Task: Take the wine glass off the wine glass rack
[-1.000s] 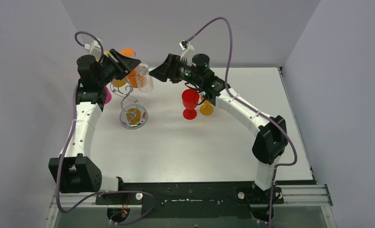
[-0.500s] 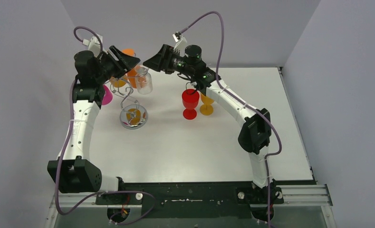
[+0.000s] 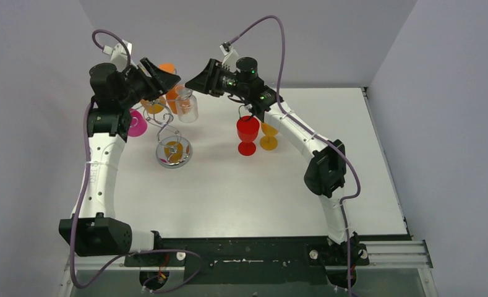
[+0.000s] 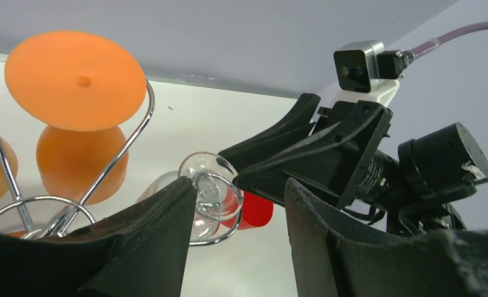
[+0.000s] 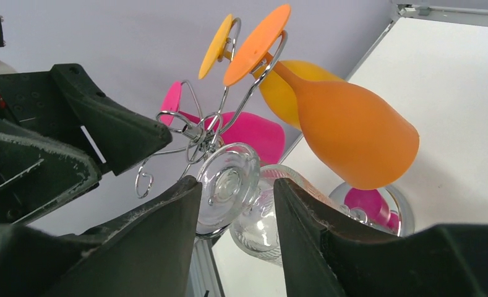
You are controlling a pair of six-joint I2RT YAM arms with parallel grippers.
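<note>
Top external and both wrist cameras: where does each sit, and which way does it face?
Top external: above and behind the bases, looking down on the table; both whole arms show.
Left wrist: on the left arm, facing right past the wine glass rack at the right pincer; own fingers show.
Right wrist: on the right arm, facing left at the left pincer; own fingers show.
Shared: both wrist views show the clear wine glass foot.

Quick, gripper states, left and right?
Left gripper: open, empty.
Right gripper: open, the clear wine glass shows its round foot in the gap, no grip visible.
</note>
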